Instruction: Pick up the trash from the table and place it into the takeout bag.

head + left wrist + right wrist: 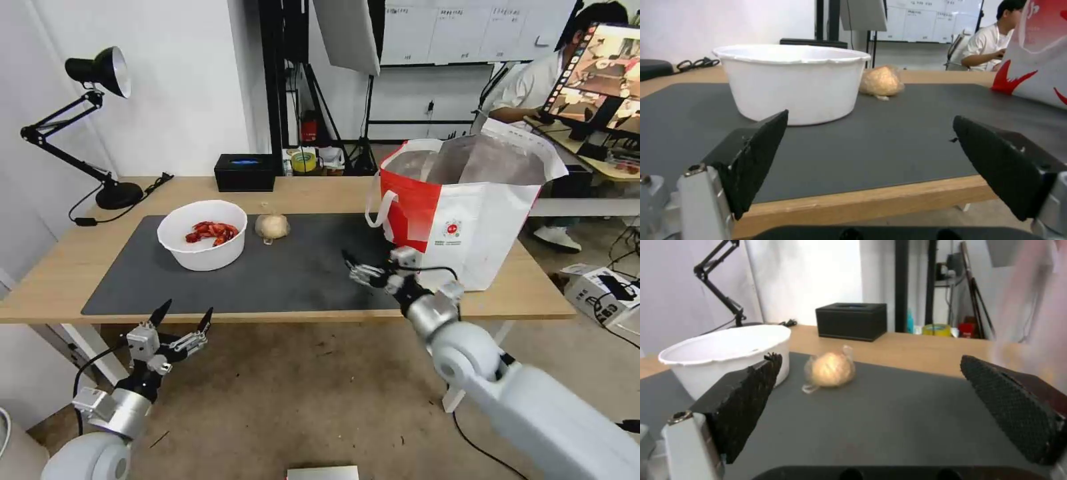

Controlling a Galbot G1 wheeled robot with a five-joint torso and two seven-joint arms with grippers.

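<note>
Bun (272,227) beside bowl (202,235), wrap twist twd robot

— Light: bright, even, indoor. No hard shadows on the mat (300,267); soft shade only under the bowl (202,235).
— Glare?
— Mild sheen on the takeout bag (467,220) foil lining. Monitor (603,63) glows.
— Distortion?
— Head view bows at edges, wide lens. Right wrist view: bag side smeared, bun (830,370) soft. Left wrist view: background slightly soft.
</note>
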